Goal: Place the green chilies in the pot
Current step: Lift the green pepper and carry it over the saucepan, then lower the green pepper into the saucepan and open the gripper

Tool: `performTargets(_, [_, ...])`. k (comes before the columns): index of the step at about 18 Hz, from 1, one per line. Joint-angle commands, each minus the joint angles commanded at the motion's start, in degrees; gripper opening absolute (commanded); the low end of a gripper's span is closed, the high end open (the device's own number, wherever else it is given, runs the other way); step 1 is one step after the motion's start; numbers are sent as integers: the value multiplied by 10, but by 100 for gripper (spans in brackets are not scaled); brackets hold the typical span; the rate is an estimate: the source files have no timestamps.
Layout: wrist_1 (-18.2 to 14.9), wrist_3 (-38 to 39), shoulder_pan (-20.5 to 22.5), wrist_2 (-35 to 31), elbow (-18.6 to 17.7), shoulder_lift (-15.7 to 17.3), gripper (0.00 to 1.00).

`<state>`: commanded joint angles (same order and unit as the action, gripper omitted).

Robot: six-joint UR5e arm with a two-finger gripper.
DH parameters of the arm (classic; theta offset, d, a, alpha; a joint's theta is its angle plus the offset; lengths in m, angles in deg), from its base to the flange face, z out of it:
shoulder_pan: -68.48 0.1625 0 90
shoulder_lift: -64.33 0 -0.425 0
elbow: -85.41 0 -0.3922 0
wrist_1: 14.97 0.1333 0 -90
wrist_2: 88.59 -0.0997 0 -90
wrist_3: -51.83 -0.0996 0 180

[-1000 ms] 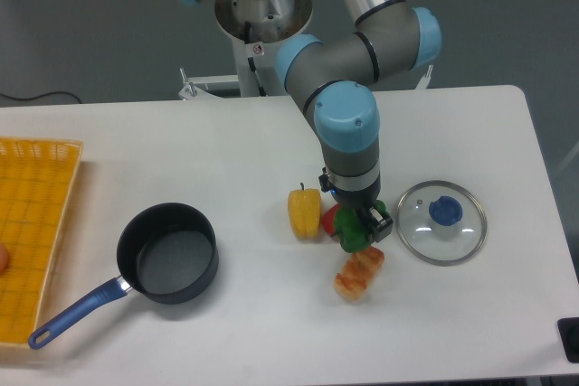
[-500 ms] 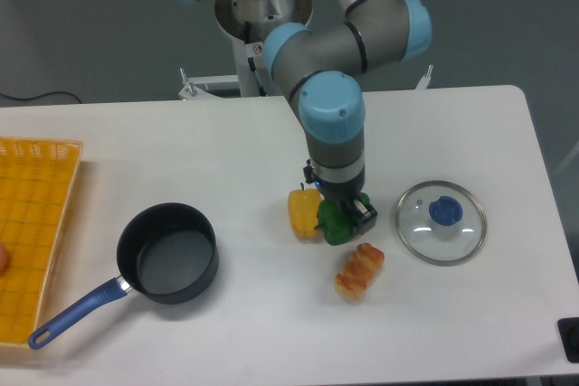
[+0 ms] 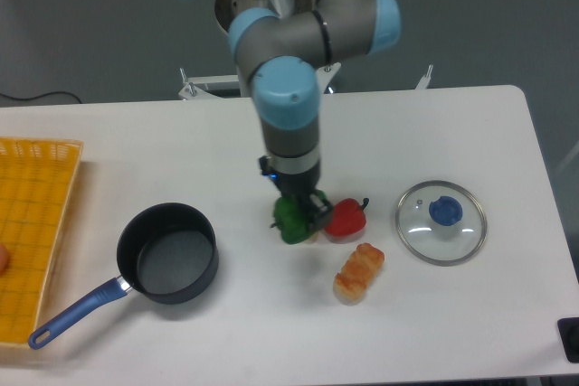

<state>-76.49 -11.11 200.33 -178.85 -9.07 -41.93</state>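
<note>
claw point(image 3: 301, 216) gripping green chilies point(image 3: 290, 221), fingertips obscured.

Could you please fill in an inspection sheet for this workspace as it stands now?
Surface: white table, bare between the items.
Job's things: green pepper held in the claw, right of the pot; the pot is empty, its blue handle pointing to the front left.
Clutter: red pepper beside the claw; the yellow pepper is hidden behind the green one; orange-brown food toy in front; glass lid with a blue knob at the right; yellow basket at the left edge.
Claw: claw shut on the green pepper.
Cables: a dark cable behind the table, far left.
Surroundings: grey floor; arm base behind the table.
</note>
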Motion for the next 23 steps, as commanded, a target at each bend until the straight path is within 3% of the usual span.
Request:
performTargets(6, [12, 92, -68, 1, 13, -9, 59])
performTargets(9, [40, 131, -98, 0, 18, -28, 59])
performTargets(13, [40, 158, -131, -6, 33, -51, 59])
performTargets(23, [44, 168, -150, -8, 25, -68, 59])
